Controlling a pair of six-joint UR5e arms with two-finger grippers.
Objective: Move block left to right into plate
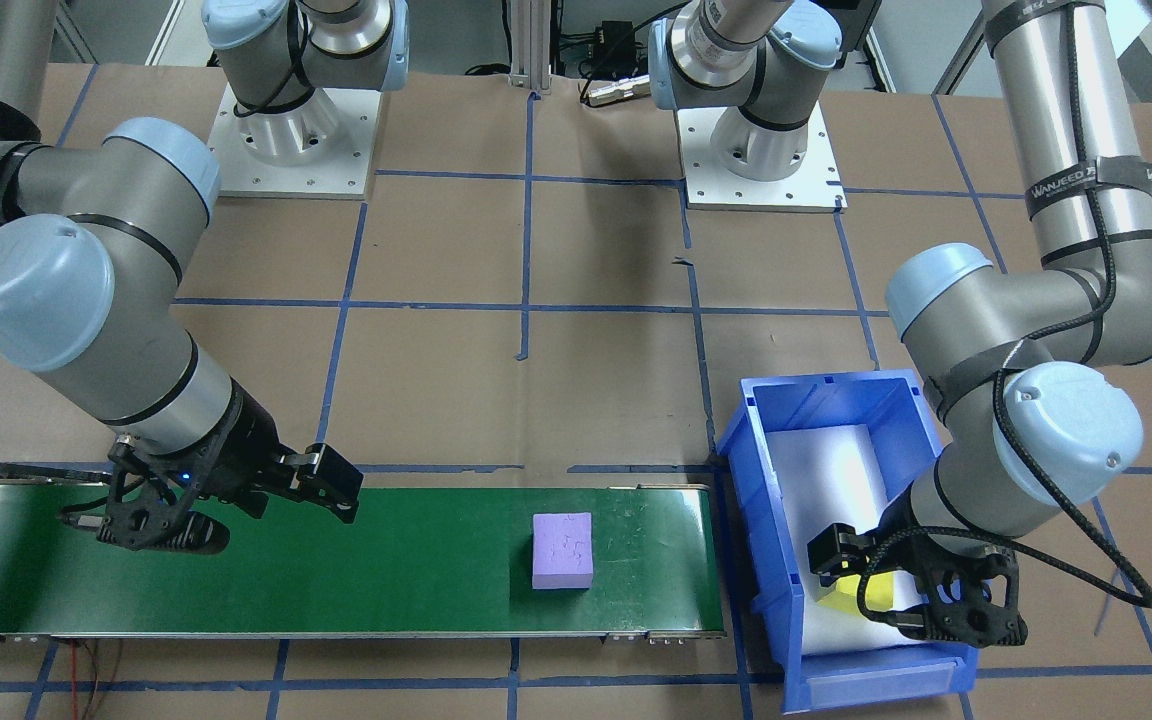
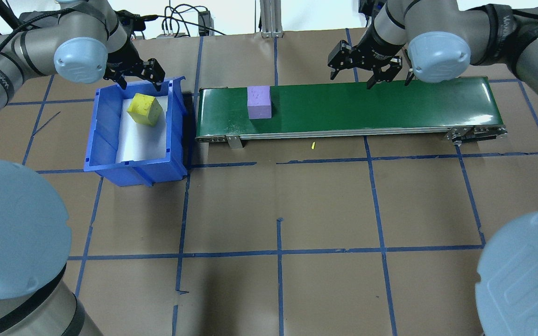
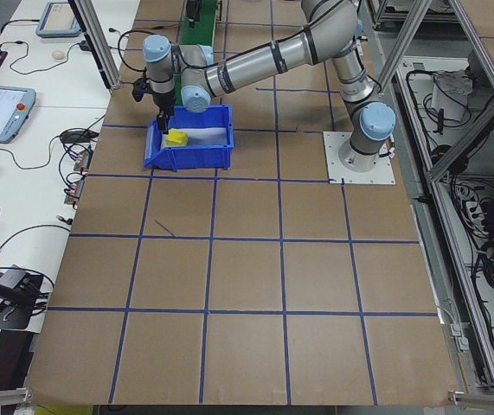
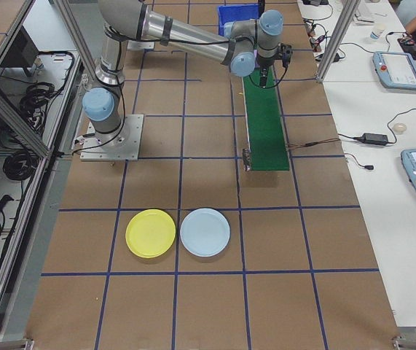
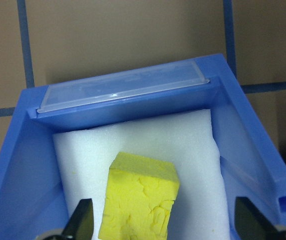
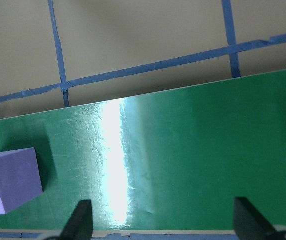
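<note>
A purple block (image 2: 258, 100) lies on the green conveyor belt (image 2: 367, 107) near its bin end, also seen as purple block (image 1: 563, 550) and at the lower left of the right wrist view (image 6: 7, 180). A yellow block (image 2: 144, 109) rests on white foam in the blue bin (image 2: 105, 135). My left gripper (image 2: 136, 74) hangs open just above that yellow block (image 5: 140, 202), a finger on each side. Over the belt's middle my right gripper (image 2: 369, 74) stands open and empty, well away from the purple block. The yellow plate (image 4: 150, 233) sits on the table at the robot's right end.
A light blue plate (image 4: 205, 232) lies beside the yellow one. The bin stands right against the belt's end. A small yellow scrap (image 2: 313, 145) lies on the brown, blue-taped table in front of the belt.
</note>
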